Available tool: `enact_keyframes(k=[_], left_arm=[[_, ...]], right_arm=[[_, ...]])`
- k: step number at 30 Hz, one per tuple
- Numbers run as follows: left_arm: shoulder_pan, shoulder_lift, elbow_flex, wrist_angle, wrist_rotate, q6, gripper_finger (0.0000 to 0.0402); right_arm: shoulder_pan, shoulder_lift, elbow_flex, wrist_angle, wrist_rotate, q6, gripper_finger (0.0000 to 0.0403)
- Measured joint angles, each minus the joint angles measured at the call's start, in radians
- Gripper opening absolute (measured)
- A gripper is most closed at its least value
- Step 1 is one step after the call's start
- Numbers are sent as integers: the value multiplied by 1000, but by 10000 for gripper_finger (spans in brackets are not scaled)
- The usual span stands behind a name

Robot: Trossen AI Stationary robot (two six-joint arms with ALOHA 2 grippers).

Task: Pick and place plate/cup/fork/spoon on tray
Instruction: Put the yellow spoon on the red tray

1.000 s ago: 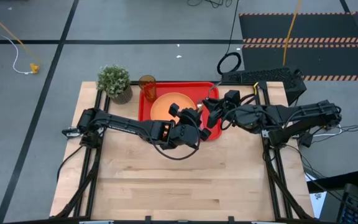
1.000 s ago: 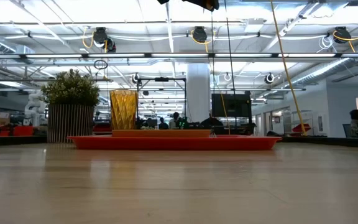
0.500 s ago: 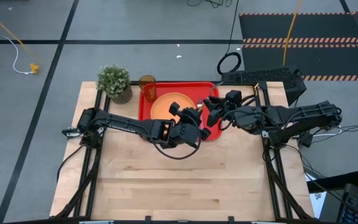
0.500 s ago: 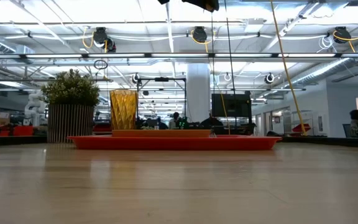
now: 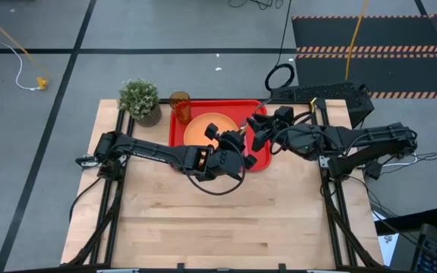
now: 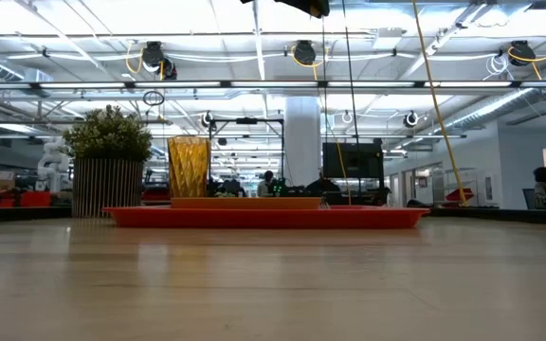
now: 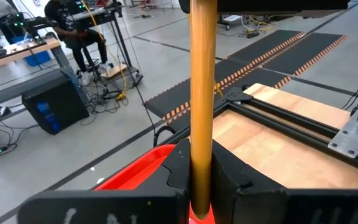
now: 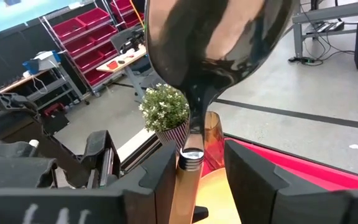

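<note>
The spoon [image 7: 202, 93], with an orange-yellow handle and a silver bowl [image 8: 219, 50], is held in the air over the right part of the red tray [image 5: 179, 130]. My left gripper [image 5: 239, 142] is shut on its handle. My right gripper [image 5: 255, 138] faces the left one, its fingers standing on either side of the spoon's neck, with a gap showing beside the handle. The orange plate [image 5: 209, 129] lies in the tray. The amber cup [image 5: 179, 101] stands at the tray's far left corner. The fork does not show. My left gripper pinches the spoon's orange-yellow handle [image 7: 201, 163] between its two fingers. The handle runs on straight past the fingertips toward my right gripper. The spoon is lifted clear of the tray. I cannot tell whether my right gripper touches the spoon: the handle just below the bowl [image 8: 187, 177] lies close to one finger [image 8: 163, 180], with a gap to the other.
A potted green plant [image 5: 140, 101] stands on the table just left of the cup. A black keyboard [image 5: 321, 95] lies at the table's far right. Bare wood [image 5: 218, 220] stretches toward the near edge.
My right gripper has edged a little toward the table's far side. The tray, plate and cup have stayed where they were.
</note>
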Motion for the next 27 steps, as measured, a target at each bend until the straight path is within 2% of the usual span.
enact_keyframes(k=[8,16,19,27], left_arm=[[-2,0,0,1,-1,0,28],[-3,0,0,1,0,-7,30],[-3,0,0,-1,7,-32,55],[-18,0,0,-8,15,-48,157]], right_arm=[[0,0,0,0,-4,0,118],[0,0,0,5,-10,4,35],[0,0,0,5,-9,3,30],[-3,-1,0,-7,1,1,39]])
